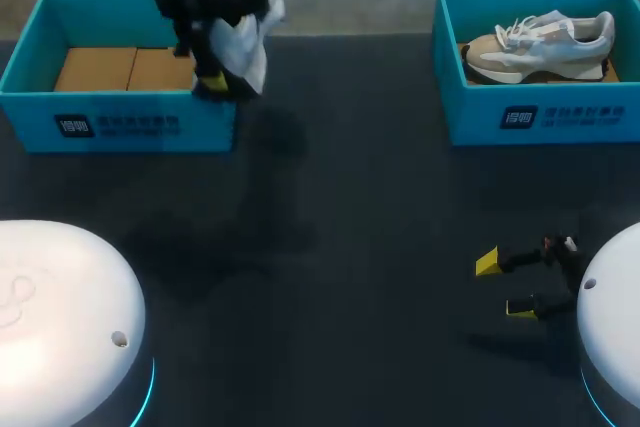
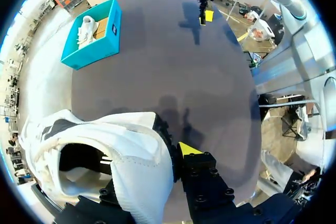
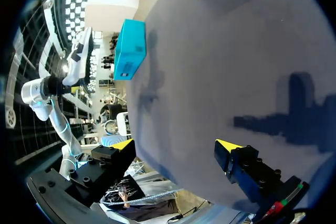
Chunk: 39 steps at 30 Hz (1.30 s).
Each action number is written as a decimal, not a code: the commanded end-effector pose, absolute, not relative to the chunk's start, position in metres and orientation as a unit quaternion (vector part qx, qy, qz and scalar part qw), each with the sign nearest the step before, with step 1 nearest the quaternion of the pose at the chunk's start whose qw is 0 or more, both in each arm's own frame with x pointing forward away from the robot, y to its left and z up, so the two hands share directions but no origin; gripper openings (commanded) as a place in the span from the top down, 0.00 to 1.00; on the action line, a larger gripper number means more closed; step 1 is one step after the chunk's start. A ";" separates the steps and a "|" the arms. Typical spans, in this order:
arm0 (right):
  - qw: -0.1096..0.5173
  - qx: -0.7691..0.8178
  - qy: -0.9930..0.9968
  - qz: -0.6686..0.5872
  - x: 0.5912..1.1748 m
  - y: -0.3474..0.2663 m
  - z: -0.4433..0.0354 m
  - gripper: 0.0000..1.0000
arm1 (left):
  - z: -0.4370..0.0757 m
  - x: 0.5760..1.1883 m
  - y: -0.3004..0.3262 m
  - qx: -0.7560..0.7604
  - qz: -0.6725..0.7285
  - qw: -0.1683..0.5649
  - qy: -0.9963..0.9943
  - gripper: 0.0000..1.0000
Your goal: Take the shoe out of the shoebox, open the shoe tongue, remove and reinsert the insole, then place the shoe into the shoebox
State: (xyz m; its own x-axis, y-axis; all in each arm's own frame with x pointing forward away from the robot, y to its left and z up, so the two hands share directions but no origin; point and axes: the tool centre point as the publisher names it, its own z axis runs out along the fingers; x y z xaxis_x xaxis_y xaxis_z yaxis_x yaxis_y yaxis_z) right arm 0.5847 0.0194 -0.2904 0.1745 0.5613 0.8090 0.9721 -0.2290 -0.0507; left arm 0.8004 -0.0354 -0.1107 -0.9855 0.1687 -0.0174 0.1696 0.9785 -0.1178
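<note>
A white shoe [image 1: 245, 17] hangs above the right end of the left teal shoebox [image 1: 120, 122], with my left gripper [image 1: 212, 81] shut on it. In the left wrist view the shoe [image 2: 105, 150] fills the space beside one yellow-tipped finger [image 2: 189, 148], which presses on the outside of its wall; the other finger is hidden by the shoe. My right gripper [image 1: 505, 287] stands open and empty low over the table at the front right, its fingers wide apart [image 3: 176, 145].
A second teal shoebox [image 1: 540, 117] at the back right holds a beige and white shoe [image 1: 540, 45]. The left box shows a bare cardboard floor [image 1: 110, 69]. Dark tabletop [image 1: 350, 227] lies between the boxes and my arms' bases.
</note>
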 end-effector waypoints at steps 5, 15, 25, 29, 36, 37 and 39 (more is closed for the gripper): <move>0.298 -0.706 -0.543 -0.343 0.581 0.019 -0.288 0.00 | -0.082 0.826 0.006 0.076 -0.053 -0.004 0.996 1.00; 0.298 -0.706 -0.543 -0.343 0.581 0.019 -0.288 0.00 | -0.079 0.854 0.061 0.064 -0.050 -0.006 0.997 1.00; 0.298 -0.706 -0.543 -0.343 0.581 0.019 -0.288 0.00 | -0.080 0.882 0.115 0.056 -0.040 -0.012 0.998 1.00; 0.298 -0.706 -0.543 -0.343 0.581 0.019 -0.288 0.00 | -0.085 0.898 0.141 0.055 -0.041 -0.013 0.998 1.00; 0.298 -0.706 -0.543 -0.343 0.581 0.019 -0.288 0.00 | -0.096 0.928 0.184 0.048 -0.037 -0.023 0.998 1.00; 0.298 -0.706 -0.543 -0.343 0.581 0.019 -0.288 0.00 | -0.097 0.932 0.190 0.051 -0.035 -0.024 0.998 1.00; 0.298 -0.706 -0.543 -0.343 0.581 0.019 -0.288 0.00 | -0.101 0.938 0.197 0.052 -0.032 -0.026 0.998 1.00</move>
